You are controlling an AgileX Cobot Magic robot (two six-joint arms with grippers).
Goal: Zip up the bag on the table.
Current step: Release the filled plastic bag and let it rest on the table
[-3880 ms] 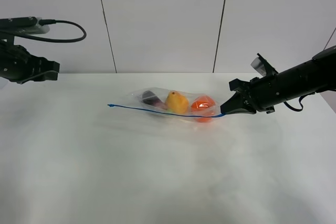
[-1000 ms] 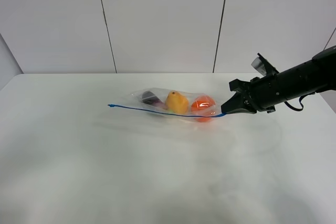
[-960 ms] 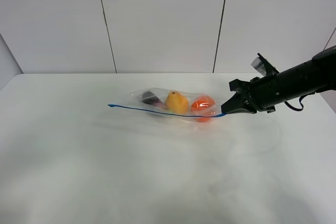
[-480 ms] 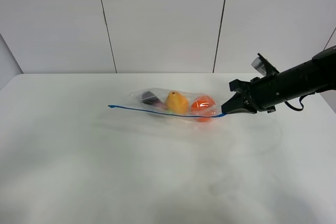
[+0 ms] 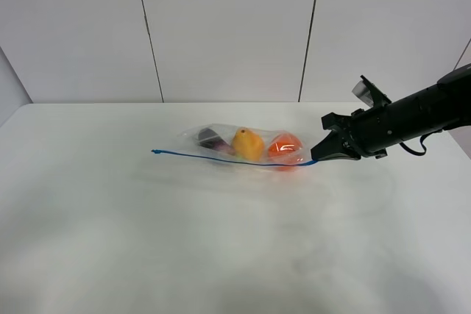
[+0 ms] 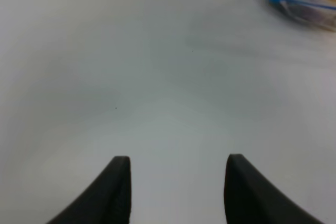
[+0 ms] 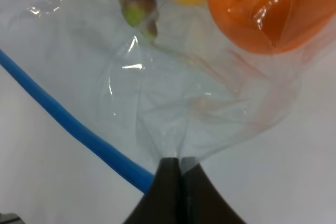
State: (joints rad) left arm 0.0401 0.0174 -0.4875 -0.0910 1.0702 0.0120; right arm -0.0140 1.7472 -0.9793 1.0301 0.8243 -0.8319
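The clear plastic bag (image 5: 243, 146) lies on the white table (image 5: 184, 240), holding orange, yellow and purple produce. Its blue zipper strip (image 5: 221, 158) runs along the near edge, from the free left end to the right corner. My right gripper (image 5: 315, 159) is shut on that right corner of the bag; the right wrist view shows the pinched plastic and the blue strip (image 7: 79, 129) right at the closed gripper (image 7: 177, 169). My left gripper (image 6: 176, 182) is out of the exterior view; its wrist view shows it open over bare table, far from the bag's left end (image 6: 294, 3).
A white panelled wall (image 5: 228, 27) stands behind the table. The table's back left corner (image 5: 22, 108) is angular. The right arm (image 5: 412, 119) reaches in from the right edge above the tabletop.
The left arm, seen at the left edge several seconds ago, is gone from the exterior view. Over the last second the bag and right gripper have held still.
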